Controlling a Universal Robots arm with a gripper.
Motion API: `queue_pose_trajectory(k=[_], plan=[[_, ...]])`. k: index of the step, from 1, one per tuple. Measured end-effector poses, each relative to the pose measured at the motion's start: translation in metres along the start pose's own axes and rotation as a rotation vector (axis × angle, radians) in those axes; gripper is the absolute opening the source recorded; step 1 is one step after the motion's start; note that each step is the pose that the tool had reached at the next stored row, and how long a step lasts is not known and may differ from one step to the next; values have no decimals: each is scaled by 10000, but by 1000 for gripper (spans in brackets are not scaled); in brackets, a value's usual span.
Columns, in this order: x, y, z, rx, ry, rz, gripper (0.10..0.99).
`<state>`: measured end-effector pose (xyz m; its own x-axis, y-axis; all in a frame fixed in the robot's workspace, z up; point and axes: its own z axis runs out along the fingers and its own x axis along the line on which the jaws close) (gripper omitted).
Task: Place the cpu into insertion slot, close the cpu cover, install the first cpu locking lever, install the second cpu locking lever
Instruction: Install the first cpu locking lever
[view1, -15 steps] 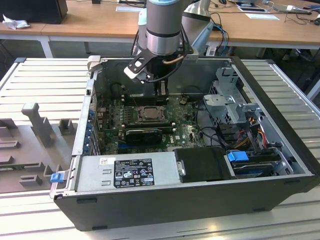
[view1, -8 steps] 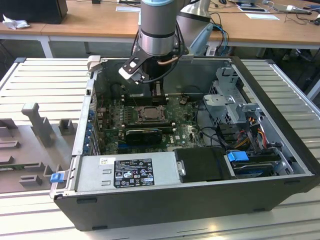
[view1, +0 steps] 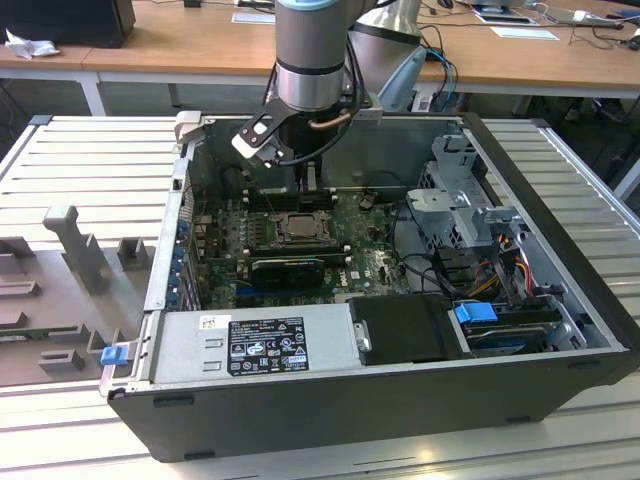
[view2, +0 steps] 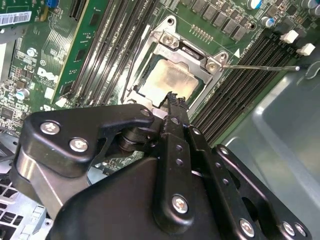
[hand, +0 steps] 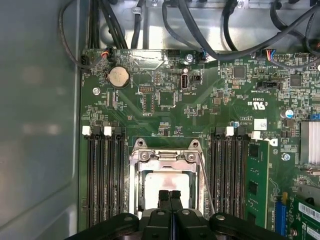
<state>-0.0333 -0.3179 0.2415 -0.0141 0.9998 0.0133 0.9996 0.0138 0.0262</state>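
The cpu (hand: 165, 186) lies flat in the insertion slot (view1: 297, 228), its pale metal top showing through the cut-out of the cpu cover (hand: 164, 157). In the second wrist view the cover (view2: 187, 50) lies down over the cpu (view2: 170, 77). A thin metal locking lever (view2: 260, 66) juts from a socket corner across the memory slots; in the first wrist view the lever (hand: 206, 187) runs slanted beside the socket. My gripper (hand: 170, 194) hangs just over the cpu's edge, its black fingers shut together on nothing. In the exterior view the gripper (view1: 312, 182) hangs behind the socket.
The open computer case (view1: 249, 411) lies on a slatted table. Memory slots (hand: 105, 175) flank the socket on both sides. A black expansion card (view1: 290, 268) sits in front of the socket, a power supply (view1: 260, 345) at the near wall, and a drive cage (view1: 460, 195) with cables at the exterior view's right.
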Motion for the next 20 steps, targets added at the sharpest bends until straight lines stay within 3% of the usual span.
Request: queue_pose_trajectory(k=[20], plan=[[1, 1, -35, -1, 7, 0, 106]])
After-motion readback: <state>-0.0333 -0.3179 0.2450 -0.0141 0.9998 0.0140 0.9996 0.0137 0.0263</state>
